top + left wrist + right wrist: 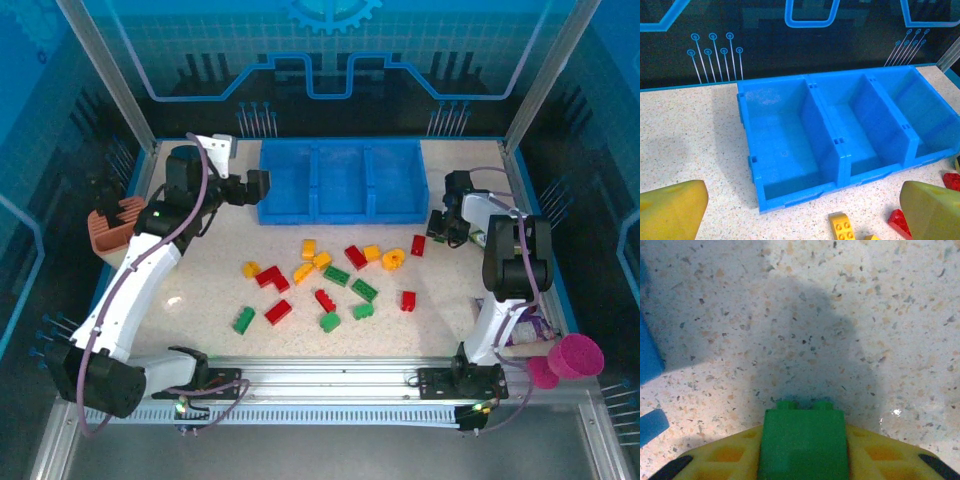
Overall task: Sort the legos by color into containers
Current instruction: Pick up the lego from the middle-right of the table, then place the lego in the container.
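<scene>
Top external view: a speckled beige counter (pixel 200 300) was seen enclosed by blue-lit panels (pixel 330 50), with the legos (pixel 336 275) scattered in front of the blue tray (pixel 340 213). The left claw (pixel 255 187) was held wide open near the tray's left end. In the right wrist view, a green lego (pixel 803 452) was gripped by the right claw (pixel 803 440).

The blue tray (pixel 785 145) is moulded plastic, semi-matt with faint scuffing, and stands on a smooth, speckled stone-look tabletop (pixel 450 300) that catches small glints. In front of the tray the legos (pixel 336 275) are hard, glossy plastic; just off its right end a green brick (pixel 802 452) looks smooth and satiny between the right gripper's (pixel 802 435) matt yellow fingers (pixel 870 452).
</scene>
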Controlling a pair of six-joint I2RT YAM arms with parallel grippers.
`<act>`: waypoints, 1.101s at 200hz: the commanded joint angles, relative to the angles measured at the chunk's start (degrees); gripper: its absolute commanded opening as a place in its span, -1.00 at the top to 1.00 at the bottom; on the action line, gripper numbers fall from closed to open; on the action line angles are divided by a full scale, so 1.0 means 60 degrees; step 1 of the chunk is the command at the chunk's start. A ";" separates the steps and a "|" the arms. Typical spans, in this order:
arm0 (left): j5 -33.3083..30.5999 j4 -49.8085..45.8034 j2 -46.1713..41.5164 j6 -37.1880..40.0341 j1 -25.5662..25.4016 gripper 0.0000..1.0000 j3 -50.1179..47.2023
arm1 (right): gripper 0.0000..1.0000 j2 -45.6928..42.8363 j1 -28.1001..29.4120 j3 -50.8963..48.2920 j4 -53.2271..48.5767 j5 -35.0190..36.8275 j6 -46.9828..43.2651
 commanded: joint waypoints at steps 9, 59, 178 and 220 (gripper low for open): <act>0.0095 -0.0014 -0.0248 -0.0168 -0.0056 -0.99 -0.0086 | 0.31 0.0054 -0.0077 -0.0075 -0.0544 0.0090 -0.0259; 0.0201 -0.0059 -0.0309 -0.0201 -0.0056 -0.99 -0.0074 | 0.47 -0.0633 0.0196 -0.0105 -0.0942 0.0637 -0.0674; 0.0606 -0.0485 0.0116 -0.0160 -0.0056 -0.99 0.0487 | 0.45 -0.2290 0.2203 0.2138 -0.0694 0.0724 -0.1750; 0.0741 -0.0715 -0.0023 -0.0383 -0.0066 -0.99 0.0458 | 0.46 -0.0083 0.2239 0.4238 -0.0630 0.0666 -0.2043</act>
